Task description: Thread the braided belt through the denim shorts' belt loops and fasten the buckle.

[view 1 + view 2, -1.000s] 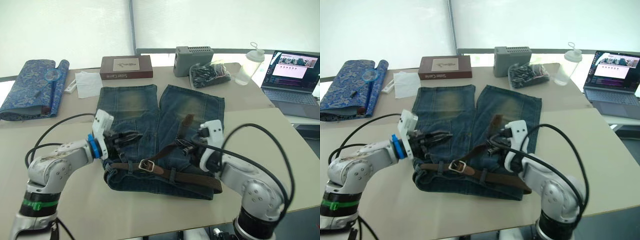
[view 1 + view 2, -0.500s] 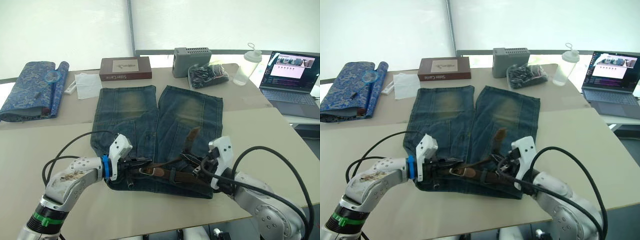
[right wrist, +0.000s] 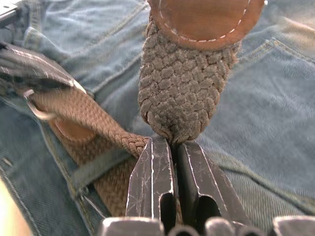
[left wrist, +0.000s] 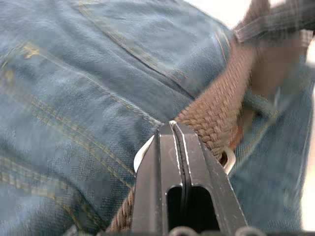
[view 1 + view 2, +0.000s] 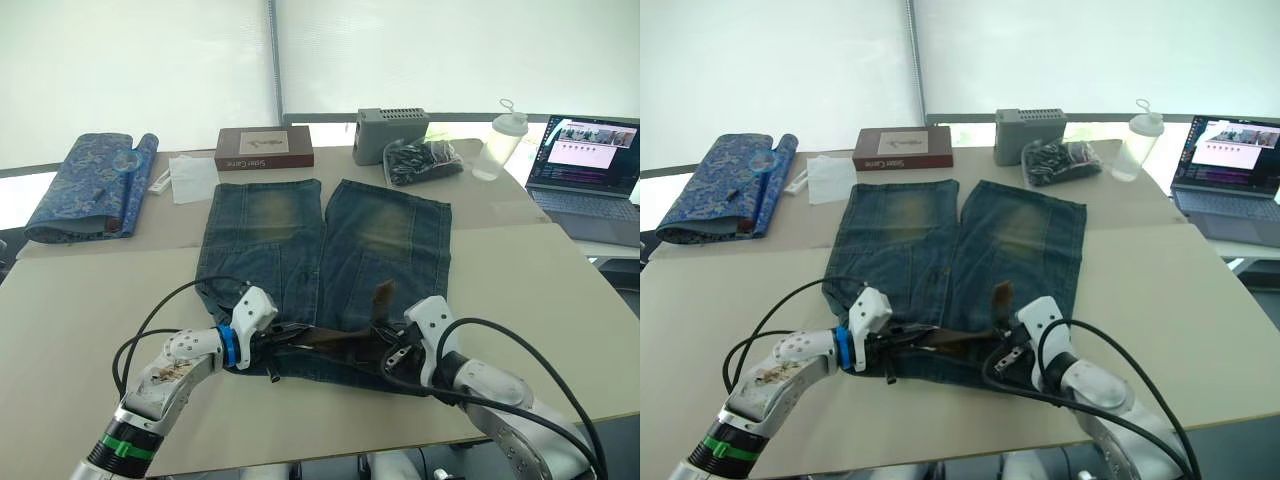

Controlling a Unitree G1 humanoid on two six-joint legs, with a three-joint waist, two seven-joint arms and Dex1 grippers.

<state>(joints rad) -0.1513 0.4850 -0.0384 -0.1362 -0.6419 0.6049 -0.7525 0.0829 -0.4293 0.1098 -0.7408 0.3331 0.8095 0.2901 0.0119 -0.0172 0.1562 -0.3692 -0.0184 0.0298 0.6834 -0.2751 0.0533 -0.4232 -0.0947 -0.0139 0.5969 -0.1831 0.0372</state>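
while pinching braided belt (image 3: 182, 93), right tool (image 3: 173, 143) closed, left tool (image 4: 173, 125) seemingly too

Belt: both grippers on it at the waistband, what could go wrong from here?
1. The right gripper pinches the braided belt with just its fingertips, so the free end may slip out under a pull.
2. The left gripper is shut on the belt by the buckle; the strap could twist loose.
3. Opposing pulls may bunch the denim shorts, which nothing pins down.
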